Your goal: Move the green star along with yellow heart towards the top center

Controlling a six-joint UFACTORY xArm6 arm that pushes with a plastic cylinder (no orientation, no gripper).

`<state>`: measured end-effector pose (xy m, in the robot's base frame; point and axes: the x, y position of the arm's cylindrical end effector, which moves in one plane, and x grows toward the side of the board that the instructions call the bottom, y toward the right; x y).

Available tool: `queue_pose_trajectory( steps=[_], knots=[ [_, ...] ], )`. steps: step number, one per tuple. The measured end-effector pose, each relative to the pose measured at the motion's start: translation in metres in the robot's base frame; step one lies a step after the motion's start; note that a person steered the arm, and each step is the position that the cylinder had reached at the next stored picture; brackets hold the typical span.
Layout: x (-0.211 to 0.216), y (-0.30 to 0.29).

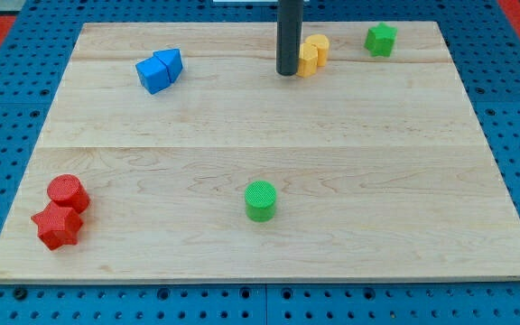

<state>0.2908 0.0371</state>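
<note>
The green star (381, 39) sits near the view's top right on the wooden board. The yellow heart (314, 54) lies left of it, near the top centre. My tip (287, 71) stands right at the yellow hexagon's left side, touching or nearly touching it. The dark rod rises from there out of the view's top. The green star is apart from both the heart and the tip.
Two blue blocks (160, 70) sit together at the top left. A red cylinder (68, 192) and a red star (58, 226) sit at the bottom left. A green cylinder (261, 200) stands at the bottom centre. The board's edge (260, 275) runs along the bottom.
</note>
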Motion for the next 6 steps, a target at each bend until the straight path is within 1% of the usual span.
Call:
queue_pose_trajectory(
  steps=[1, 2, 3, 5, 6],
  knots=[
    [-0.01, 0.003],
    [0.003, 0.0],
    [0.031, 0.021],
    [0.031, 0.134],
    [0.031, 0.168]
  ],
)
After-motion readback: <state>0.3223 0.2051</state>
